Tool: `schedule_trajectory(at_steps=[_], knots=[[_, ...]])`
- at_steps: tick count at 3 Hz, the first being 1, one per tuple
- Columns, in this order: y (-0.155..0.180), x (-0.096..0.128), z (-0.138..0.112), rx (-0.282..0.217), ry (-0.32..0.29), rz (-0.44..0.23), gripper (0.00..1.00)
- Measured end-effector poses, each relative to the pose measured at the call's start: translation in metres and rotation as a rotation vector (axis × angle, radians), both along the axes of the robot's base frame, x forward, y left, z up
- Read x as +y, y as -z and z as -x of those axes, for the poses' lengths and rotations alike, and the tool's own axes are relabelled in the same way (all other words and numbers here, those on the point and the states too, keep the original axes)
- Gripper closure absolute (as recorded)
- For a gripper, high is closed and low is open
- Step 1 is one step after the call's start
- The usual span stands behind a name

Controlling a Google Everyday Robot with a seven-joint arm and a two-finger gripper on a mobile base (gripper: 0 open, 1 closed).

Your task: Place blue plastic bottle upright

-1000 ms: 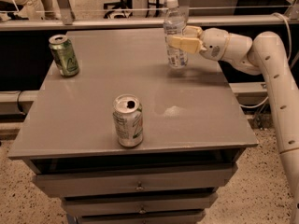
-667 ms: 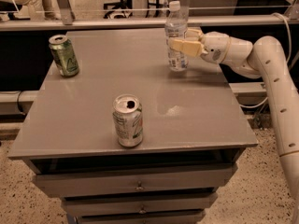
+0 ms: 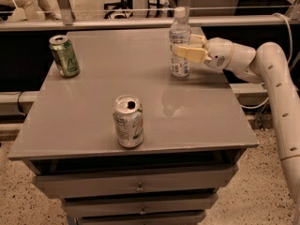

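Where the grey bench (image 3: 201, 111) runs towards its far right corner, the blue plastic bottle (image 3: 180, 65) stands upright on its base, white cap on top and a pale label round its lower half. The tool (image 3: 182, 48) is letting go of it at about mid-height: one cream finger (image 3: 191, 53) lies across the near side of the bottle, the other shows just behind it, and the two are opening with the bottle between them. The white arm (image 3: 276, 78) reaches in level from the right, then bends down along the right edge of the view. A faint reflection of the bottle shows on the bench top in front of it.

Well apart from the bottle, at the far left of the bench, a green can (image 3: 64, 56) stands upright near the edge. A white-and-green can (image 3: 128, 121) stands upright towards the front, somewhat left of centre, its top opened. Neither can touches anything else on the bench.

Beneath the top, the bench has a stack of drawers (image 3: 138, 186) with small pulls. Behind it a metal rail (image 3: 117, 23) runs across the room, and the floor (image 3: 18, 205) below is speckled.
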State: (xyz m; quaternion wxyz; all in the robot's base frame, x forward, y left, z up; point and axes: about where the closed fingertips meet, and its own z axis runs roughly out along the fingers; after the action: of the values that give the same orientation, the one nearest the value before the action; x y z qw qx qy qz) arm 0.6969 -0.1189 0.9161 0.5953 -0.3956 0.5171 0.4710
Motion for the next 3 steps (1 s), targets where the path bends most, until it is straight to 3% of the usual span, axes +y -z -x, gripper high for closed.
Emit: schedule_trajectory(at_steps=[2, 3], knots=[[0.007, -0.004, 0.006, -0.005, -0.015, 0.001, 0.15], [0.010, -0.014, 0.014, -0.015, -0.005, 0.011, 0.00]])
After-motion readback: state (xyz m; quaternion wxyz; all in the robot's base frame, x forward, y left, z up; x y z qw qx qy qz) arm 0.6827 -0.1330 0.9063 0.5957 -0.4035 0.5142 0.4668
